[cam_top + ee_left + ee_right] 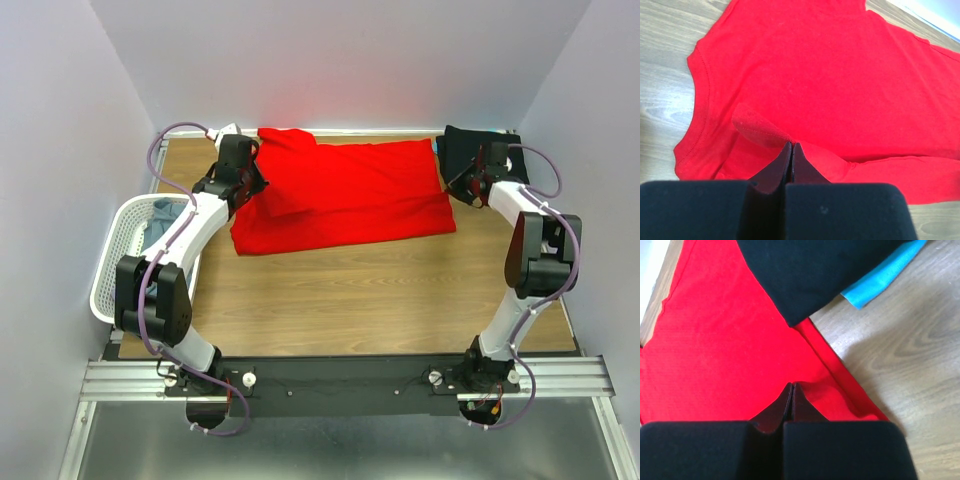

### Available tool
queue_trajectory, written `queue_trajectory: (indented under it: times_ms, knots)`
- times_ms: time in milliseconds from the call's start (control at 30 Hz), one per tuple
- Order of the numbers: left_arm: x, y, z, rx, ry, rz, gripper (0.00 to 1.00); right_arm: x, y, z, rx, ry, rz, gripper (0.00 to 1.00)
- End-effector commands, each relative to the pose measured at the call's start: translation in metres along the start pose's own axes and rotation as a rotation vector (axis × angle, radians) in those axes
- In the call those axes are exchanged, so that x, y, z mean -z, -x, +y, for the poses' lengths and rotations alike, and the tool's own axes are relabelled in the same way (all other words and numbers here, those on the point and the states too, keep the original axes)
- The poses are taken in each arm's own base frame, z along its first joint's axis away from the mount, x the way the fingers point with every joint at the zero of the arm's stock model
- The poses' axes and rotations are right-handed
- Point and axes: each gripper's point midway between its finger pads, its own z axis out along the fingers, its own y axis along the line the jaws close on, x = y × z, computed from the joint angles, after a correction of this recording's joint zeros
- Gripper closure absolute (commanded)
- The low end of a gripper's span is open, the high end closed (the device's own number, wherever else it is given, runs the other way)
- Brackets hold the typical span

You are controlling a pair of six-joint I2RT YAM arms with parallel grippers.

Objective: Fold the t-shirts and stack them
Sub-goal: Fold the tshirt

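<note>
Top external view is running left to right: one white mesh basket (112,262) is sitting at the left edge of the table (350,300), with one grey-blue shirt (160,225) bunched inside. Next along, the left fingers (776,169) are clamping shut on the red t-shirt (350,195). The left wrist view is showing a small ridge of red cloth puckering at their tips, near the hemmed sleeve. That red t-shirt is lying across the far middle of the table, partly folded, one layer over another.

On the right, the right fingers (776,412) are pinching shut on its right edge. Just beside them one black shirt (810,270) is overlapping the red cloth, and one strip of teal cloth (885,277) is peeking out beneath the black.

A fold looks to be in hand. Both arms should be letting go of the cloth, leaving it smooth so no wrinkle gets trapped. The right side should be avoiding any drag on the black shirt.

The count: one red, one black, one grey-blue, one teal piece, one basket.
</note>
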Motion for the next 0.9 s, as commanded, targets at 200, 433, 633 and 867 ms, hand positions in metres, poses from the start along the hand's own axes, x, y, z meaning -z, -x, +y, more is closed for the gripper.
queue_trajectory:
  times_ms: [200, 433, 633, 867]
  knots:
    - [-0.009, 0.002, 0.004, 0.004, -0.004, -0.005, 1.0, -0.015, 0.003, 0.004, 0.002, 0.023, 0.019, 1.0]
    - [-0.026, 0.005, -0.005, 0.001, -0.037, -0.003, 0.94, -0.022, 0.003, 0.006, 0.022, 0.034, 0.034, 0.75]
    - [-0.041, 0.019, -0.038, -0.043, -0.209, -0.007, 0.55, -0.014, 0.016, 0.018, 0.061, 0.067, 0.005, 0.32]
    - [-0.022, 0.021, -0.022, 0.032, -0.134, -0.044, 0.53, 0.013, -0.003, 0.033, 0.139, 0.115, 0.02, 0.27]
